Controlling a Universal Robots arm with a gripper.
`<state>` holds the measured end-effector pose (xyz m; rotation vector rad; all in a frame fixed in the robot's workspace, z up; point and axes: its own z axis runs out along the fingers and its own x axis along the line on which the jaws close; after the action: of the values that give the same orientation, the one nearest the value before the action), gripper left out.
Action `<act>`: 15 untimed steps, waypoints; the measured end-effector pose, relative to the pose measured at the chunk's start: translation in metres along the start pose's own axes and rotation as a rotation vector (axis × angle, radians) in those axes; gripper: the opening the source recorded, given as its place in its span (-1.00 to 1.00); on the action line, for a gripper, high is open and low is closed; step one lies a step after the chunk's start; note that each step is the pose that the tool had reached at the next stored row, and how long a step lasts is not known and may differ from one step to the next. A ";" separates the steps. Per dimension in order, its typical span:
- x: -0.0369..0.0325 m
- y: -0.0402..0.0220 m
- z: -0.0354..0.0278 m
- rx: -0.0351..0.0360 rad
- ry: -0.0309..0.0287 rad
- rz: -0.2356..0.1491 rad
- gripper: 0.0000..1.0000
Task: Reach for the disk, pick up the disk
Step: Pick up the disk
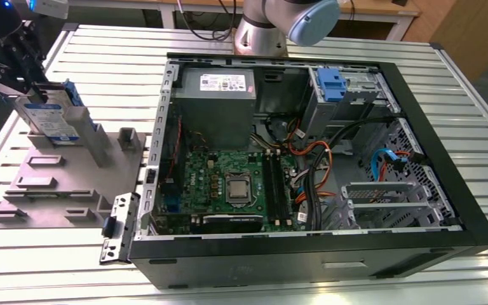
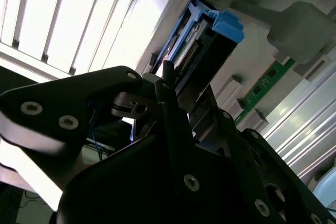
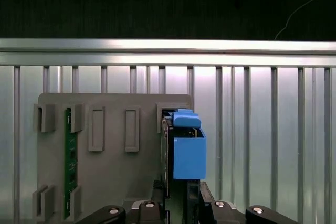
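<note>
Now the gripper [image 3: 178, 188] has the disk [image 1: 49, 117] reached; it stands unlifted in the grey holder [image 1: 58, 184]. Grip: closed on the disk.

The disk [image 1: 47, 117] stood upright on the holder plate [image 1: 58, 184], on the table [image 1: 312, 47], at the exterior view's left of the computer case [image 1: 473, 222]. My gripper [image 3: 178, 190] sat close at its upper end.

The disk [image 1: 47, 117] stands on edge in the grey fixture plate [image 1: 58, 184], exterior view's left. The end effector [image 1: 20, 79] sits close over its top edge, taking the room above. Low slot blocks [image 1: 128, 138] rise from the plate near the disk. The computer case [image 1: 312, 244] wall stands just beside the plate, exterior view's right. Bare counter [image 1: 100, 51] slats lie open beyond the plate.
</note>
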<state>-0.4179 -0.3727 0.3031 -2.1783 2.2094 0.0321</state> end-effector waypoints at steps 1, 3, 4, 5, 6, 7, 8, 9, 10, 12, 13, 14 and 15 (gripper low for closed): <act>0.0000 0.0000 0.0000 0.0000 0.0000 0.000 -0.31; 0.0000 0.0000 -0.0001 0.0000 0.0000 0.000 -0.31; 0.0000 0.0000 -0.0001 0.0000 0.0000 0.000 -0.31; 0.0000 0.0000 -0.0001 0.0000 0.0000 0.000 -0.31; 0.0000 0.0000 -0.0002 0.0000 0.0000 0.000 -0.31; 0.0000 0.0000 -0.0002 0.0000 0.0000 0.000 -0.31; 0.0000 0.0000 -0.0002 0.0000 0.0000 0.000 -0.31; 0.0000 0.0000 -0.0002 0.0000 -0.0001 0.000 -0.31; 0.0000 0.0000 -0.0003 0.0001 -0.0001 0.000 -0.31; -0.0001 0.0000 -0.0019 -0.0005 0.0002 0.000 -0.31; -0.0002 0.0000 -0.0038 -0.0003 0.0001 0.000 -0.31; -0.0003 -0.0001 -0.0059 0.0000 -0.0001 0.000 -0.31; -0.0004 -0.0001 -0.0088 -0.0001 0.0000 0.000 -0.31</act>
<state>-0.4179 -0.3727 0.3119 -2.1783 2.2095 0.0322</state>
